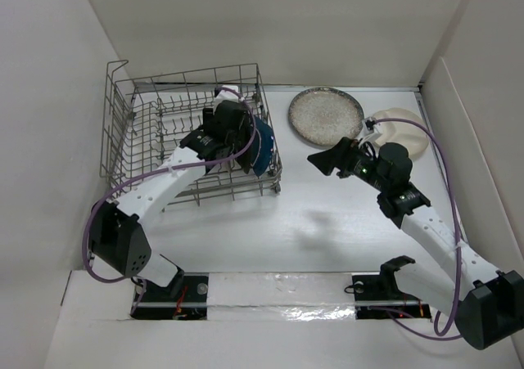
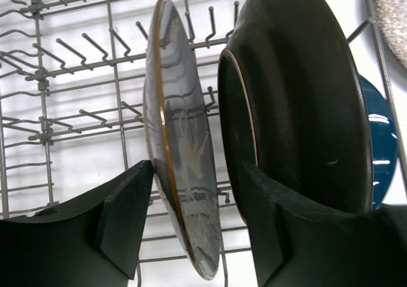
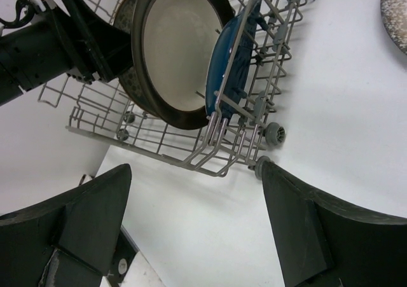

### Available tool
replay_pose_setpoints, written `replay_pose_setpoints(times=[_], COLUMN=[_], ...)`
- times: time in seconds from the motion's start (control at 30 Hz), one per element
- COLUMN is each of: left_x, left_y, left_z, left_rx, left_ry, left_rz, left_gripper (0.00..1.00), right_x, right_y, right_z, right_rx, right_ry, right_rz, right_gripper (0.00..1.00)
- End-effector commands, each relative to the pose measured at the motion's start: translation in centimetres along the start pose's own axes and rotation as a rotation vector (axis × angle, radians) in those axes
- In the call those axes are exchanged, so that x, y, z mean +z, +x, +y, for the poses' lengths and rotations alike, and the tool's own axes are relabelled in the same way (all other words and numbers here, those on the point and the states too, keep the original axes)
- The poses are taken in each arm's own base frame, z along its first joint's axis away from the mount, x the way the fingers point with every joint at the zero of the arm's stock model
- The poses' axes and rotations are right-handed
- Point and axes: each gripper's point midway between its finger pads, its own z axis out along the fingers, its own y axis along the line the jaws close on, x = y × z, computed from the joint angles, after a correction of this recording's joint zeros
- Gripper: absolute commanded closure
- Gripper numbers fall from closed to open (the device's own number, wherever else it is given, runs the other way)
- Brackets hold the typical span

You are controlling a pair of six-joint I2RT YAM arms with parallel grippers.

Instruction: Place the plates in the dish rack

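Left gripper (image 2: 194, 167) extended to 1 o'clock into dish rack (image 1: 131, 132), jaws spread astride upright grey bird plate (image 2: 183, 134), right gripper (image 1: 321, 159) held pointing 9 o'clock over surface (image 1: 327, 230), jaws spread

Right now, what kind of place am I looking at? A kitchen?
Probably a robot test bench, not a kitchen: plain white walls box in a white table, two robot arms stand at its near edge, and a wire dish rack holds a few plates.
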Motion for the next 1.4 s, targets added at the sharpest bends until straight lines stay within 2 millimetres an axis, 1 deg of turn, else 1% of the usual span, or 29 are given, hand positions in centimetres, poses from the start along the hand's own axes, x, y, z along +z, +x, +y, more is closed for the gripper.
replay_pose_setpoints(times=[0.0, 0.03, 0.13, 0.23, 0.27, 0.37, 0.43, 0.47, 0.5, 0.53, 0.57, 0.6, 0.63, 0.67, 0.7, 0.77, 0.83, 0.87, 0.93, 0.97, 1.0, 1.07, 1.1, 1.13, 1.17, 1.23, 1.27, 1.33, 1.37], left_x=[-1.9, -2.5, -5.6, -7.8, -9.1, -11.4, -12.2, -13.3, -13.4, -13.8, -14.8, -14.8, -15.1, -16.1, -15.9, -16.8, -16.5, -16.6, -16.6, -17.0, -17.1, -18.0, -18.2, -18.5, -19.0, -19.4, -19.6, -19.6, -19.8], left_y=[-3.1, -3.7, -7.5, -9.7, -10.6, -12.2, -12.3, -12.6, -12.3, -12.2, -12.2, -11.8, -11.6, -11.5, -10.7, -9.9, -8.2, -7.2, -6.5, -6.4, -6.0, -5.9, -5.8, -5.8, -5.8, -5.8, -5.8, -5.7, -5.9], left_z=[-1.0, -0.7, 0.5, 1.3, 1.8, 2.7, 2.9, 3.1, 2.8, 2.7, 2.5, 2.3, 2.2, 1.8, 1.3, 0.2, -0.8, -1.5, -1.8, -1.8, -2.1, -2.4, -2.5, -2.6, -2.7, -2.8, -2.8, -2.8, -2.6], left_rx=[-0.059, -0.064, -0.121, -0.161, -0.176, -0.215, -0.229, -0.241, -0.241, -0.242, -0.244, -0.241, -0.241, -0.242, -0.238, -0.239, -0.230, -0.211, -0.199, -0.191, -0.184, -0.182, -0.187, -0.188, -0.188, -0.193, -0.193, -0.193, -0.194], left_ry=[0.078, 0.078, 0.095, 0.114, 0.125, 0.153, 0.174, 0.206, 0.226, 0.246, 0.291, 0.309, 0.331, 0.385, 0.413, 0.502, 0.555, 0.598, 0.621, 0.637, 0.660, 0.705, 0.720, 0.735, 0.758, 0.776, 0.783, 0.782, 0.782], left_rz=[-0.063, -0.079, -0.187, -0.258, -0.294, -0.367, -0.389, -0.412, -0.417, -0.423, -0.437, -0.435, -0.439, -0.448, -0.438, -0.422, -0.390, -0.373, -0.361, -0.368, -0.365, -0.378, -0.382, -0.387, -0.394, -0.402, -0.406, -0.408, -0.416], left_gripper=[0.46, 0.45, 0.35, 0.31, 0.29, 0.28, 0.29, 0.33, 0.36, 0.40, 0.53, 0.60, 0.67, 0.80, 0.85, 0.98, 1.00, 1.00, 1.00, 1.00, 0.98, 0.90, 0.88, 0.85, 0.82, 0.79, 0.78, 0.78, 0.77], right_x=[-0.2, -0.2, -0.6, -0.8, -0.9, -1.1, -1.3, -1.4, -1.5, -1.7, -1.8, -1.8, -2.0, -2.2, -2.8, -4.1, -5.3, -6.1, -6.9, -7.5, -7.8, -10.2, -11.2, -12.9, -13.7, -14.3, -15.2, -15.2, -15.4], right_y=[-1.8, -1.9, -2.8, -3.5, -3.8, -4.6, -5.1, -5.4, -5.7, -6.1, -6.1, -6.2, -6.4, -6.5, -7.2, -7.8, -8.5, -8.7, -9.0, -9.2, -8.7, -9.4, -9.3, -9.1, -9.0, -7.9, -8.2, -7.7, -6.6], right_z=[0.6, 0.5, -0.3, -1.0, -1.4, -2.1, -3.1, -3.7, -4.2, -5.2, -5.8, -6.2, -7.0, -7.7, -9.1, -11.9, -14.5, -16.7, -19.0, -20.2, -22.2, -25.4, -26.8, -29.2, -30.3, -32.9, -34.0, -35.6, -37.2], right_rx=[-0.013, -0.010, 0.020, 0.037, 0.047, 0.064, 0.078, 0.093, 0.101, 0.111, 0.124, 0.131, 0.141, 0.145, 0.149, 0.166, 0.190, 0.230, 0.274, 0.314, 0.346, 0.391, 0.414, 0.448, 0.479, 0.530, 0.558, 0.594, 0.621], right_ry=[0.009, 0.017, 0.058, 0.094, 0.108, 0.140, 0.181, 0.204, 0.231, 0.263, 0.281, 0.300, 0.326, 0.352, 0.415, 0.536, 0.637, 0.698, 0.757, 0.796, 0.858, 0.982, 1.035, 1.105, 1.130, 1.168, 1.187, 1.201, 1.241], right_rz=[-0.074, -0.081, -0.126, -0.159, -0.173, -0.203, -0.234, -0.252, -0.273, -0.292, -0.299, -0.307, -0.319, -0.334, -0.375, -0.424, -0.482, -0.513, -0.551, -0.583, -0.586, -0.678, -0.699, -0.724, -0.751, -0.738, -0.756, -0.721, -0.695], right_gripper=[0.14, 0.16, 0.24, 0.30, 0.31, 0.36, 0.45, 0.50, 0.57, 0.62, 0.66, 0.73, 0.77, 0.81, 0.85, 0.84, 0.70, 0.52, 0.35, 0.30, 0.22, 0.21, 0.21, 0.21, 0.22, 0.23, 0.23, 0.24, 0.24])
